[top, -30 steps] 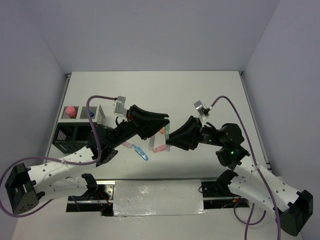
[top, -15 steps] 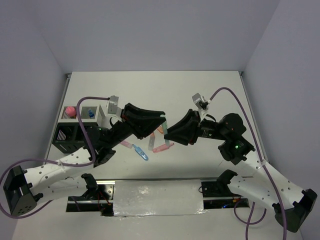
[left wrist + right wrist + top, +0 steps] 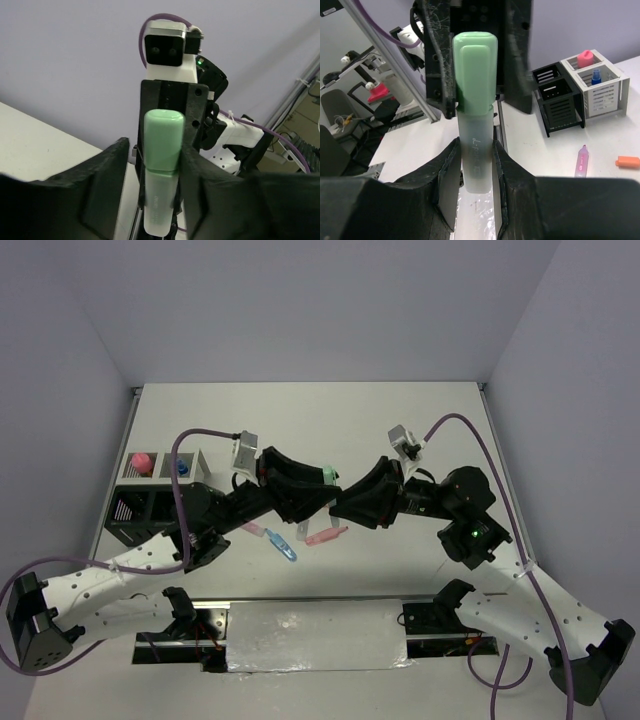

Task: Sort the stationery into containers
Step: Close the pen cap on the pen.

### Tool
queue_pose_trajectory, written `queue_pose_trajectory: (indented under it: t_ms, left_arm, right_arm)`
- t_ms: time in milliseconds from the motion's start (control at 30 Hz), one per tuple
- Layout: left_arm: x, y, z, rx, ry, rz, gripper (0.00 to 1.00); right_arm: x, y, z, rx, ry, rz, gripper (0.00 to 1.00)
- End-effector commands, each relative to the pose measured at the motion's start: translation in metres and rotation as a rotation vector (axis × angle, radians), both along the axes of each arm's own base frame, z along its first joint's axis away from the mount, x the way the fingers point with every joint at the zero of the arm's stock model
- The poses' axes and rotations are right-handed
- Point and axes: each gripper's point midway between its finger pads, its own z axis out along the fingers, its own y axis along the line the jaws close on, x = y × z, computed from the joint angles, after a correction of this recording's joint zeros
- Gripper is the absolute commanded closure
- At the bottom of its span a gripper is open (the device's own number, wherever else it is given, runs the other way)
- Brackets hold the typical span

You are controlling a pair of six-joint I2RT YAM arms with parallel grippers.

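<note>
A green-capped highlighter (image 3: 328,475) with a clear body hangs in mid-air between my two grippers, above the table's middle. My right gripper (image 3: 338,504) is shut on its clear body (image 3: 476,150). My left gripper (image 3: 320,482) is open, and its fingers flank the green cap (image 3: 162,145); one finger touches the cap and a gap shows on the other side. The organizer (image 3: 135,510) stands at the left. Its white compartments hold a pink-capped tube (image 3: 141,460) and a blue-capped bottle (image 3: 181,467).
On the table under the grippers lie a pink pen (image 3: 325,536), a blue pen (image 3: 282,546) and a pale pink item (image 3: 252,530). The right wrist view shows a pink pen (image 3: 581,161), an orange eraser (image 3: 626,161) and the organizer (image 3: 615,97).
My left gripper has barely moved and is still close to the right gripper. The highlighter's green cap now sits between its fingers. The right gripper lifted the highlighter slightly.
</note>
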Motion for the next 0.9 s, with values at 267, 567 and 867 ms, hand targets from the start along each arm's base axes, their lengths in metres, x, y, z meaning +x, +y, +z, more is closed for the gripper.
queue_pose_trajectory:
  t_ms: [267, 567, 867]
  left_arm:
    - [-0.012, -0.006, 0.007, 0.025, -0.073, -0.051, 0.56]
    - [-0.02, -0.003, 0.02, 0.015, -0.12, -0.065, 1.0]
    - [-0.041, 0.003, 0.043, -0.033, -0.207, -0.118, 1.0]
  right_arm:
    - [-0.009, -0.003, 0.029, 0.05, -0.061, 0.024, 1.0]
    - [-0.012, -0.002, 0.018, 0.05, -0.068, 0.046, 0.83]
    - [-0.012, 0.001, 0.002, 0.043, -0.059, 0.063, 0.35]
